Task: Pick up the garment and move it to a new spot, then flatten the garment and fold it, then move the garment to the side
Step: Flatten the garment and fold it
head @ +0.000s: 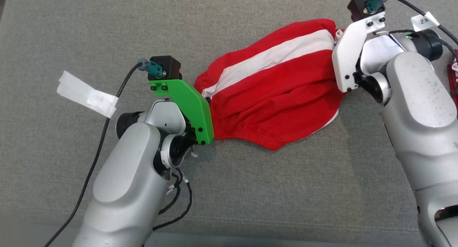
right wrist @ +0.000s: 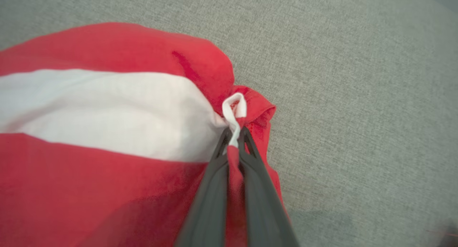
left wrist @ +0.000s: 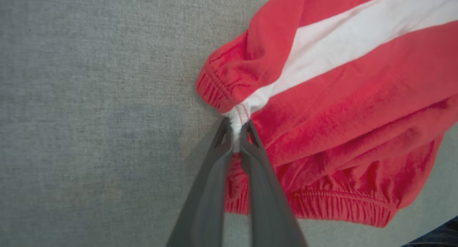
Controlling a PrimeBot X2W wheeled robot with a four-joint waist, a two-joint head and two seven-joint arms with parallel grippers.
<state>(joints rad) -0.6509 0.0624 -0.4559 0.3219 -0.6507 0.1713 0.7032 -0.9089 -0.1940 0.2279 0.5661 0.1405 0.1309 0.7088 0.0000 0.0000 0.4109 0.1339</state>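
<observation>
The garment (head: pixel 272 96), red with one broad white stripe, is spread over a grey fabric surface (head: pixel 250 189) and strung between the two arms. Its near edge is a gathered elastic hem that sags towards the robot. I cannot tell whether all of the garment rests on the surface.

At the garment's left end, the left gripper (left wrist: pixel 236 127) has its fingers (left wrist: pixel 211 189) pressed together on the elastic edge. They grip just where the white stripe runs out, and puckered cloth shows between the tips.

At the garment's right end, the right gripper (right wrist: pixel 234 134) is likewise pinched tight on the cloth. A fold of red lies between its fingers (right wrist: pixel 263 200), and a small white loop (right wrist: pixel 234 107) stands just past the tips, at the end of the stripe.

In the head view a green bracket (head: pixel 189 103) covers the garment's left end and a white bracket (head: pixel 349 57) covers its right end.
</observation>
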